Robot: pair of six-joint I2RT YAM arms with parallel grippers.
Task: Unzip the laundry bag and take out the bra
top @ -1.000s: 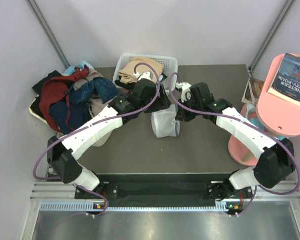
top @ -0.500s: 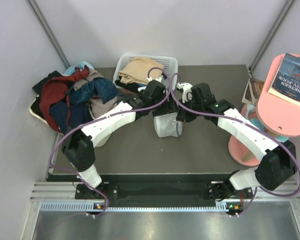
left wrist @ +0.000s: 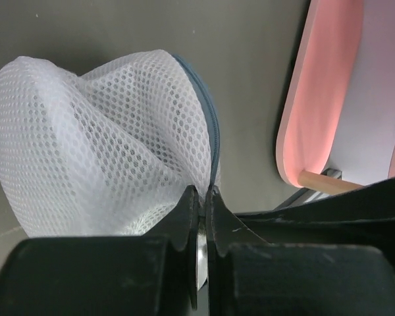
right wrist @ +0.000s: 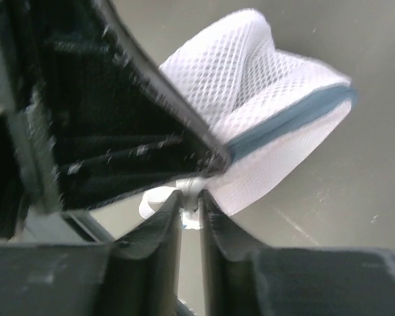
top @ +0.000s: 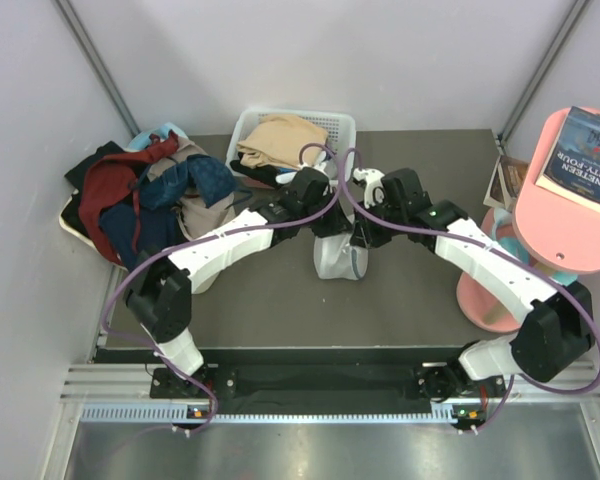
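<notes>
Surface: I work over a dark grey surface (top: 280, 310), with both arms bent in toward its middle.
Laundry bag: the laundry bag (top: 336, 262) is in the middle of the surface, just on the near side of the white basket and between my two tools. It is squeezed into a tall shape with a deep fold in the mesh, and its upper rim is pulled up to the tools.
Zipper line: the zipper line (right wrist: 296, 112) runs as one dark blue-grey band along the rim, and I see no gap in the part that shows.
Inside of the bag: through the white mesh I cannot make out what it holds.
Left tool: the jaws of the left tool (left wrist: 202, 195) are pressed together. They pinch the rim of the laundry bag just where the zipper line comes down to them.
Right tool: the jaws of the right tool (right wrist: 191, 197) stand close together with a thin slit between them. A small white tab (right wrist: 189, 187) at the rim of the bag sits at their tips. I cannot tell if it is clamped or only lies there.
Two tools: they are just beside each other at the same upper rim of the bag.
White basket: the white basket (top: 248, 122) stands at the far edge of the surface, with a tan garment (top: 280, 135) lying in it.
Pile of clothes: a pile of clothes (top: 145, 195) in dark red, blue and brown lies at the far left, well apart from the bag.
Pink stool: a pink stool (top: 570, 225) stands to the right of the surface, and a book (top: 590, 145) lies on top of it.
</notes>
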